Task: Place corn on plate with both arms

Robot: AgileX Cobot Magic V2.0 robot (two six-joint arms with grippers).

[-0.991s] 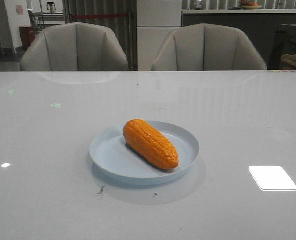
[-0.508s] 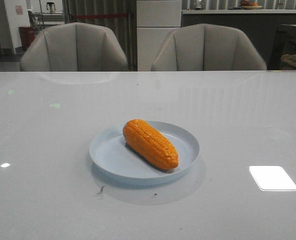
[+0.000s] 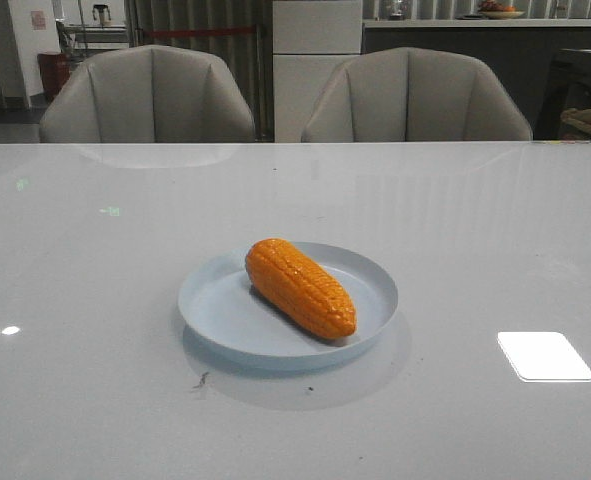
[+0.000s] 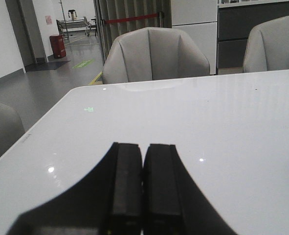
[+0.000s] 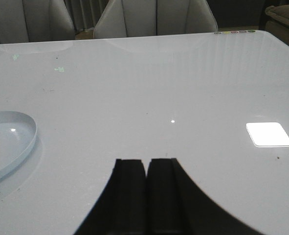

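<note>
I see the white table (image 3: 95,400) stretching wide, with two grey chairs (image 3: 150,95) behind its far edge. Near the middle sits the pale blue plate (image 3: 210,295), and the corn (image 3: 300,287) lies inside it, slanted, its blunt end toward the far rim and its tapered tip close to the near right rim, well within the raised edge. To my eye the placing is done; what is left is parking both arms cleanly.

Neither arm shows in the front view. From the wrist cameras, the left gripper (image 4: 143,186) has its fingers pressed together with nothing between them, well above bare table, with no plate in sight. The right gripper (image 5: 146,196) is likewise closed and empty, the plate's edge off to one side with only a sliver of corn visible.

I judge the best course is to hold both arms away from the plate, make any last retreat slow and level, and avoid sweeping toward the rim, since the glossy cob could roll if the plate gets nudged.
</note>
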